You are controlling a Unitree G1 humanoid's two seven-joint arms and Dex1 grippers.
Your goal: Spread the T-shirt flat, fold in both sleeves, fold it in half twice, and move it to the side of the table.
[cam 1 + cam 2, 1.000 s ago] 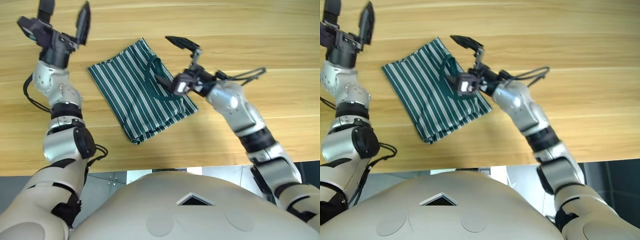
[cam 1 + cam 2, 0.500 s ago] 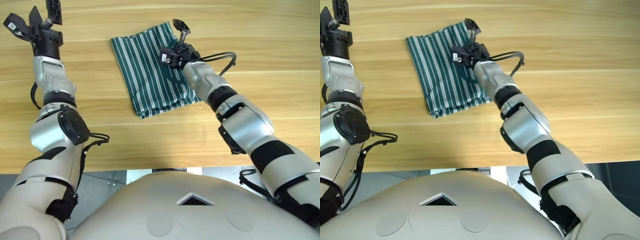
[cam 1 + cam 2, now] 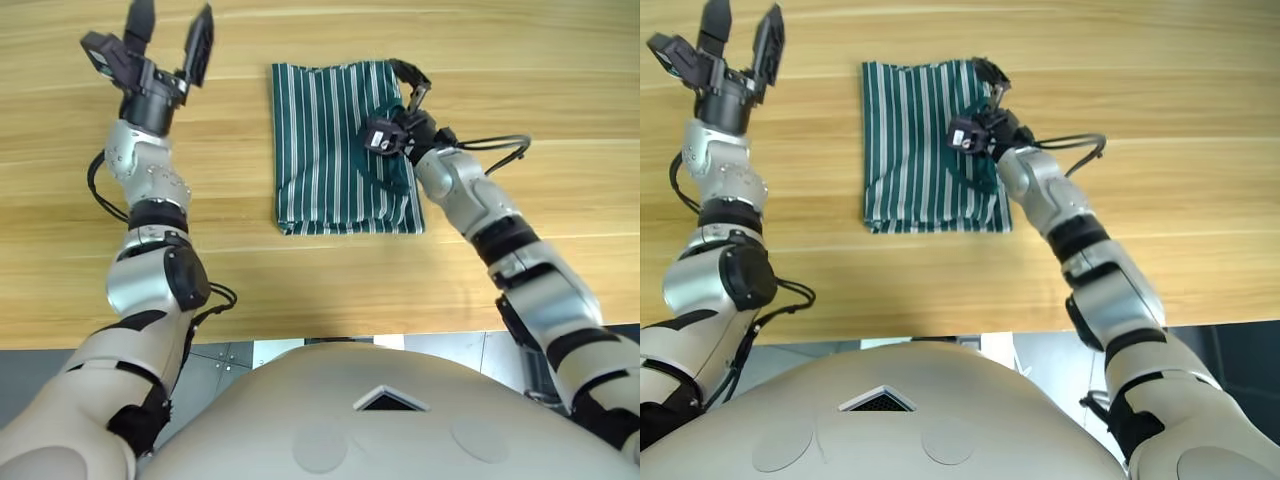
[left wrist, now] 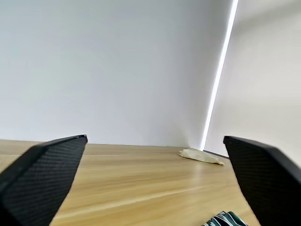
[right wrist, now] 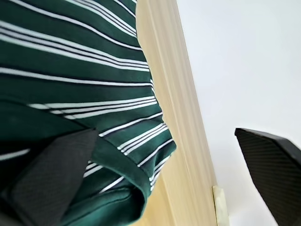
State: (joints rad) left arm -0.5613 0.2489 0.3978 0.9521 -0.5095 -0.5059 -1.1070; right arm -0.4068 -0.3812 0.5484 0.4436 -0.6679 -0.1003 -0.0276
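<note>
Two grippers, one shirt. Lies folded into a compact rectangle on the table, toward 12 o'clock in the head view, long axis running 12 to 6. Dark green with thin white stripes along that axis; edges fairly square, layered fold ends at 6 o'clock, a plain darker band showing near the 3 o'clock edge.

Right gripper poised at the shirt's 2 o'clock corner, jaws released and wide: one finger low against the cloth, the other lifted clear of it. Hence cloth at 9 o'clock from these jaws, touching or nearly so.

Left gripper raised at 10 o'clock, well apart from the shirt, jaws likewise spread on nothing; cloth at roughly 4 o'clock from it.

Judged nearer arm for the slide to the side: right. Folding judged complete. Likely calls for a flat press or a pinch on the 3 o'clock edge, without dragging the top layer loose.
</note>
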